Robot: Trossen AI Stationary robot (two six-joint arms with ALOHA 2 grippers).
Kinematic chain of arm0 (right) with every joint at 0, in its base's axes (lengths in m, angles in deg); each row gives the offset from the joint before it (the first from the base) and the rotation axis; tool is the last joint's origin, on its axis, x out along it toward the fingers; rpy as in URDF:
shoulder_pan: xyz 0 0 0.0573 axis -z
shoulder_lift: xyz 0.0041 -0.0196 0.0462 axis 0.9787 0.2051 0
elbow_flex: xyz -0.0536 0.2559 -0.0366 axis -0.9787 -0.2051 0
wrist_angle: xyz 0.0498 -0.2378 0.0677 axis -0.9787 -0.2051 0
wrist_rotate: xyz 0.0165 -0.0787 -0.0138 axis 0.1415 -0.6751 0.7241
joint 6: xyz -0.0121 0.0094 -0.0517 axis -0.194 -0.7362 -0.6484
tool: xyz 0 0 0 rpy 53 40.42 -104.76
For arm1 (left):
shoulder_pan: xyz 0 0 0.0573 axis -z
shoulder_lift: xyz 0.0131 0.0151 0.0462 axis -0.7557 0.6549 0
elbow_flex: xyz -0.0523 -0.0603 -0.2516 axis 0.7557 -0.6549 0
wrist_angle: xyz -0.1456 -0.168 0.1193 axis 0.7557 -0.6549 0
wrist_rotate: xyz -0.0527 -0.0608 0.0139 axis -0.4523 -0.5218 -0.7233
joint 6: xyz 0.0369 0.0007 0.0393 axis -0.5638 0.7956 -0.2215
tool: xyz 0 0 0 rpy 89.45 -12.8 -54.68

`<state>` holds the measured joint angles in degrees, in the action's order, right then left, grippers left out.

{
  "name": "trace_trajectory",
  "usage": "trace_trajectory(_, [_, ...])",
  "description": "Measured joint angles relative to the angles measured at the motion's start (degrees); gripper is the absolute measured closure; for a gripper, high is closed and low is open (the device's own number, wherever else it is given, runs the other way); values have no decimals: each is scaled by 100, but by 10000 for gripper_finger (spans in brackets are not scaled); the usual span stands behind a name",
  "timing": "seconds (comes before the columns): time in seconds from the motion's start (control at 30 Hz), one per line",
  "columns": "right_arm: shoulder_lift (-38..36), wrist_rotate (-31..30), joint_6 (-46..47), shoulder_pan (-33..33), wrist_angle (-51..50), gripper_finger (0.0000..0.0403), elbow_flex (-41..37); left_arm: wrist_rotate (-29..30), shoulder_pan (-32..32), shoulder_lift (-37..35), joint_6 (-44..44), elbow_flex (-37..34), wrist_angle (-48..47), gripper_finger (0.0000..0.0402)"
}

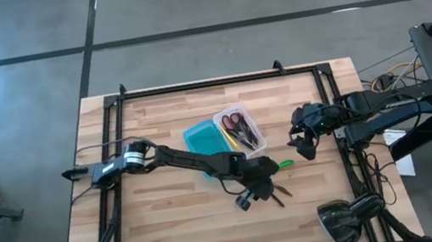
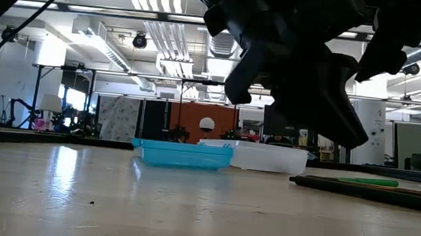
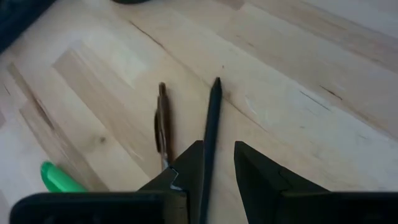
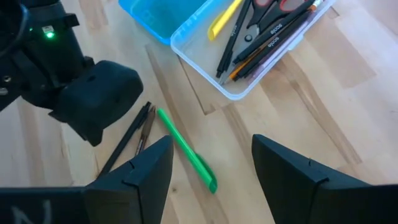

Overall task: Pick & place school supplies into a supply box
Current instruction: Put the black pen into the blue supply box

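**Left jaws hover above a black pencil beside the open case**

Narrowly parted, the left gripper has its jaws above a thin black pencil that lies flat on the pale wooden table. Its dark fingers sit well above the shaft, not touching it. Just beside that pencil lies a thin dark brown pencil, nearly parallel and slightly apart from it. In the high view this gripper hangs at about 5 o'clock from the table's middle.

A bright green marker rests on the wood just beside the two dark pencils, at about 2 o'clock from the left gripper in the high view.

The small plastic pencil case lies open near the table's centre, at roughly 11 o'clock from the left gripper. Its teal-blue lid half is joined to its translucent clear tray half, which lies at 3 o'clock from the lid. Inside the tray are small red-handled scissors, a yellow marker, and a bundle of dark, orange and pink pens lying lengthwise.

The right gripper hovers with jaws wide and nothing between them, at 3 o'clock from the case near the table's right edge.
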<state>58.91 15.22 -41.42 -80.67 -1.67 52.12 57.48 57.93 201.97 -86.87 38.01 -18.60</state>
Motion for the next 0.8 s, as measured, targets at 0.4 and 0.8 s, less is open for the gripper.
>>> trace_trajectory(0.4, [-22, 2, -22, 2, -31, 195, -24, 31, -90, 286, -68, -9, 333, 328])
trace_trajectory(0.8, [-26, 2, -24, 0, -71, 195, -37, -30, -190, 473, 204, -62, -14, 328])
